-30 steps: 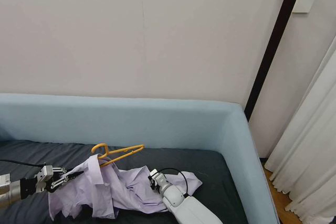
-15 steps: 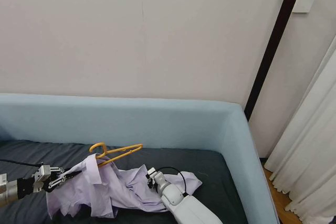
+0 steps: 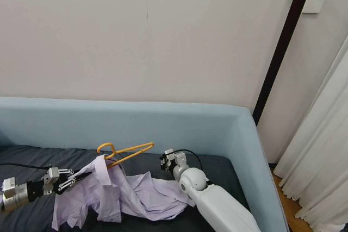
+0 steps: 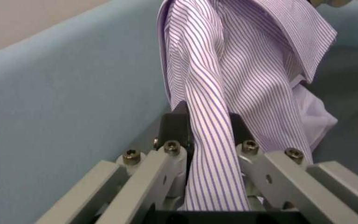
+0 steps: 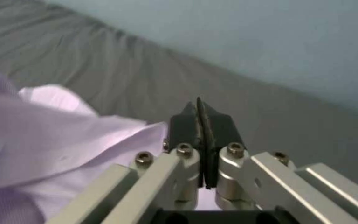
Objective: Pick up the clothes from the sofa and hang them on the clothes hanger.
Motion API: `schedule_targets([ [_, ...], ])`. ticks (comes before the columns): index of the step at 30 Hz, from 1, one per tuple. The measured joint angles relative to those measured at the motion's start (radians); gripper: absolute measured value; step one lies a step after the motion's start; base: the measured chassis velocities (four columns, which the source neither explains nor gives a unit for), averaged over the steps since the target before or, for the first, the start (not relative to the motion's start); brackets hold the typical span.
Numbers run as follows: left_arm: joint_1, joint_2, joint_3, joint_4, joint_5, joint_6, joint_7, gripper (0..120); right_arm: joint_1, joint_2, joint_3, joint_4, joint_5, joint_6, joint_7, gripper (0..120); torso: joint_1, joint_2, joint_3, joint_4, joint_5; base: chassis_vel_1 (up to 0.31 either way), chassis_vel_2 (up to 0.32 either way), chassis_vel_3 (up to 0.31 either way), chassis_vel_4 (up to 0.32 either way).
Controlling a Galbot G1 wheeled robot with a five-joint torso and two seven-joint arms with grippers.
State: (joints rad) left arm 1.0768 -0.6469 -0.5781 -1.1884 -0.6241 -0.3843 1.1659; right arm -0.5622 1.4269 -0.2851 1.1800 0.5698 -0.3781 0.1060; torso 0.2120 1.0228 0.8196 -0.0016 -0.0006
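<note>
A lilac striped shirt (image 3: 133, 191) lies crumpled on the dark grey seat of the sofa (image 3: 220, 167), its collar draped over an orange hanger (image 3: 129, 149) that tilts up above it. My left gripper (image 3: 73, 180) reaches in from the left and is shut on the shirt's edge; in the left wrist view the striped cloth (image 4: 241, 70) runs down between the fingers (image 4: 173, 130) of that gripper (image 4: 207, 135). My right gripper (image 3: 166, 158) hovers just beyond the shirt near the sofa back, shut with nothing in it. The right wrist view has its closed fingertips (image 5: 201, 123) above the seat, beside a shirt fold (image 5: 61, 135).
The light blue sofa back (image 3: 163, 126) and right armrest (image 3: 255, 172) wall in the seat. A dark door frame (image 3: 280, 52) and white curtains (image 3: 326, 167) stand to the right. A black cable (image 3: 22, 165) trails along my left arm.
My right gripper has lifted off the shirt and moved back toward the sofa back. The hanger and collar have risen slightly with my left gripper's hold.
</note>
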Motion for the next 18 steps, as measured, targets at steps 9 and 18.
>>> schedule_targets([
  [9,0.022,0.007,-0.006,0.047,0.031,-0.018,0.0,7,-0.027,0.136,-0.02,-0.182,-0.123,0.057,-0.026,34,0.0,0.0,0.0,0.0003,-0.0003,0.0,0.0,0.0,0.0],
  [18,0.054,0.01,-0.023,0.025,0.03,-0.019,0.0,7,-0.015,0.184,-0.014,-0.373,-0.248,0.156,-0.026,64,0.0,0.0,0.0,0.0002,-0.0004,0.0,0.0,0.0,0.0],
])
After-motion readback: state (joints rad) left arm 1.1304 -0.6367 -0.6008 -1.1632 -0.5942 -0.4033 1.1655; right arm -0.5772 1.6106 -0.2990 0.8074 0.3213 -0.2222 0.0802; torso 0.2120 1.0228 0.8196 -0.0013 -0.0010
